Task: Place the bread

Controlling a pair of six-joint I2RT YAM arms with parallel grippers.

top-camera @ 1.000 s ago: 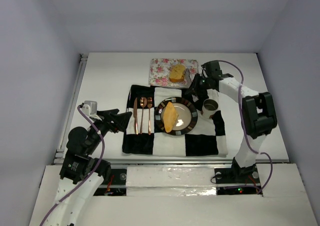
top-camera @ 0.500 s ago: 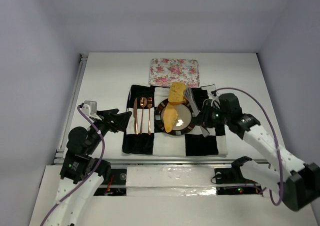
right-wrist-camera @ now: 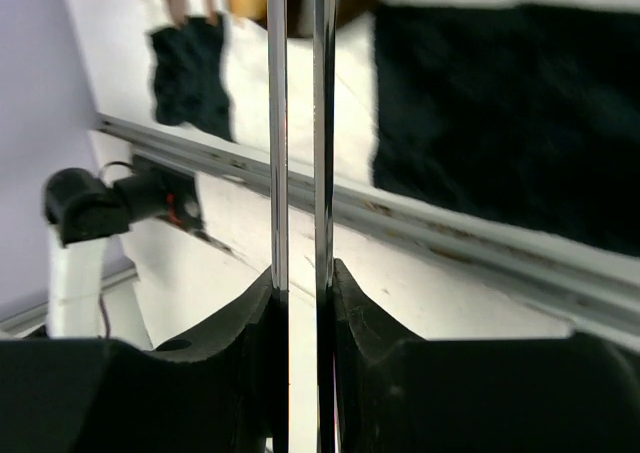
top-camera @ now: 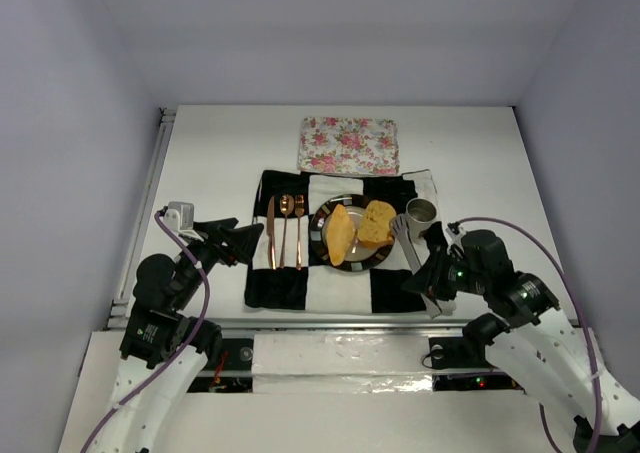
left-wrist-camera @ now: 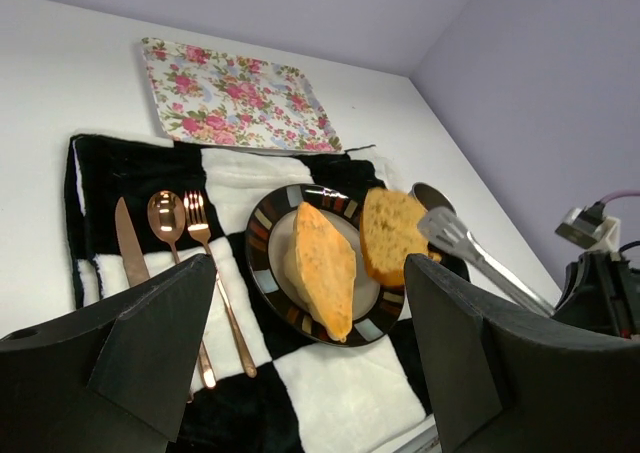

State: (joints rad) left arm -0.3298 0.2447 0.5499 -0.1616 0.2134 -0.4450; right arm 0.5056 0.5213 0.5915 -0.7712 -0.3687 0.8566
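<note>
The bread is two pieces on the striped-rim plate [top-camera: 322, 216]. The yellow-orange wedge slice [top-camera: 340, 234] lies left of centre. The browner crusty chunk [top-camera: 377, 223] rests on the right side, over the rim. Both show in the left wrist view, the wedge [left-wrist-camera: 325, 268] and the chunk [left-wrist-camera: 392, 235], on the plate [left-wrist-camera: 262, 263]. My right gripper [top-camera: 440, 279] is shut on metal tongs [top-camera: 412, 256]; their tips lie just right of the chunk. The tong arms [right-wrist-camera: 278, 123] run up from this gripper [right-wrist-camera: 300, 273]. My left gripper [top-camera: 246, 241] is open and empty, left of the cutlery.
A floral tray [top-camera: 348, 145] lies behind the checked placemat [top-camera: 400, 291] with nothing on it. A knife, spoon and fork [top-camera: 285, 231] lie left of the plate. A metal cup [top-camera: 421, 211] stands right of the plate, close to the tongs.
My right arm carried the crusty chunk in the tongs from the floral tray to the plate, left it there, and drew back toward the near edge. The left arm has not moved.
</note>
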